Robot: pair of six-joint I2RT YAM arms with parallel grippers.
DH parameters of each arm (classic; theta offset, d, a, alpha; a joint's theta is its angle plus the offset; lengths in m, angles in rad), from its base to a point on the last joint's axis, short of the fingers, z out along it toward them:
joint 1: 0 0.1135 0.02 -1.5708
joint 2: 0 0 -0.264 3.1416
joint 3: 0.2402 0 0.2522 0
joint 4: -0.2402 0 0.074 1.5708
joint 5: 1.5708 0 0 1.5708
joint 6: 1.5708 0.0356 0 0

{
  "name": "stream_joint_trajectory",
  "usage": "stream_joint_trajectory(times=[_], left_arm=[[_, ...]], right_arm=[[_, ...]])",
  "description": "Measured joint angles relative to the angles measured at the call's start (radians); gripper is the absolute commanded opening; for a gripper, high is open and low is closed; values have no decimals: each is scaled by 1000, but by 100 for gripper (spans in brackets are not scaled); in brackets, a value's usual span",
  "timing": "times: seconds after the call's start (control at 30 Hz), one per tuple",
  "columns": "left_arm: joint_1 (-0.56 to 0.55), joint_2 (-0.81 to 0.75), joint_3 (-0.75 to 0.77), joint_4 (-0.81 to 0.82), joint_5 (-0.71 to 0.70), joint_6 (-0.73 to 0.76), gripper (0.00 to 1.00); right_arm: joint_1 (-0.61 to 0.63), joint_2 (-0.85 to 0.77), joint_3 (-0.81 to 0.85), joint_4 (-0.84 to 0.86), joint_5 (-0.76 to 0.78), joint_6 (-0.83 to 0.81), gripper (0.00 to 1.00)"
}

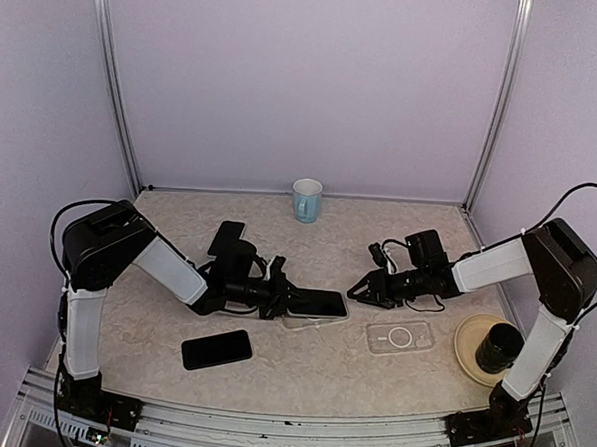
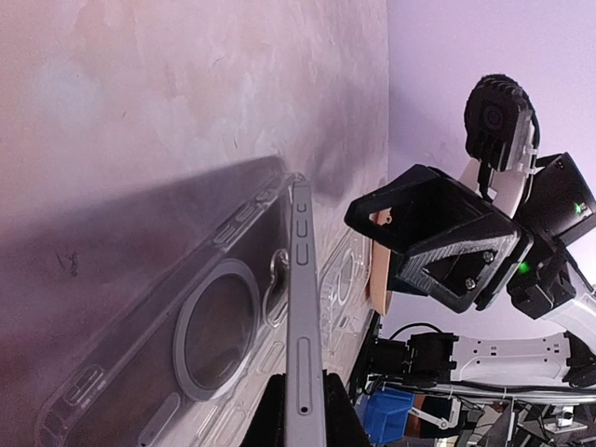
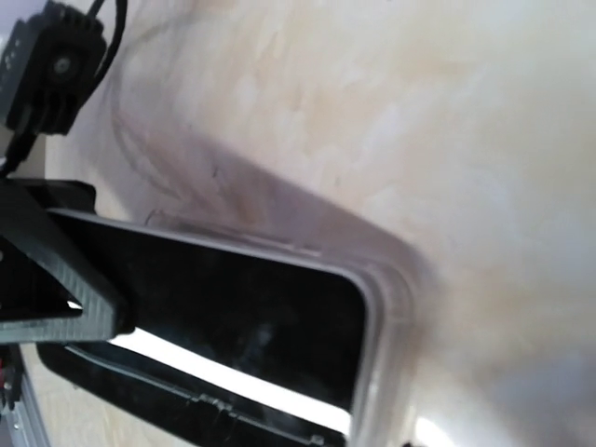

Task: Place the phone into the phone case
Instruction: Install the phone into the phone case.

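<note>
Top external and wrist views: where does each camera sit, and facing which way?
Top external: above and behind, looking down at the table; left arm, right arm show.
Left wrist: along the edge of the held phone toward the right gripper; own jaws at bottom.
Right wrist: faces the phone's screen and left gripper.
Both wrist views share phone, clear case.

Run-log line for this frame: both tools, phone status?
left tool: shut on phone | phone: over clear case | right tool: open, just off phone end
</note>
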Motion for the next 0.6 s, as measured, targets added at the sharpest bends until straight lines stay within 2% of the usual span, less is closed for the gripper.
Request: stream_joint_trajectory(times=[0.33, 0.6], left_arm=[[0, -6, -20, 61, 21, 5, 0], [0, -15, -13, -12, 24, 2, 0]], right_arm=[[-16, -4, -13, 13, -53, 13, 49], [-16, -4, -13, 19, -59, 18, 49]])
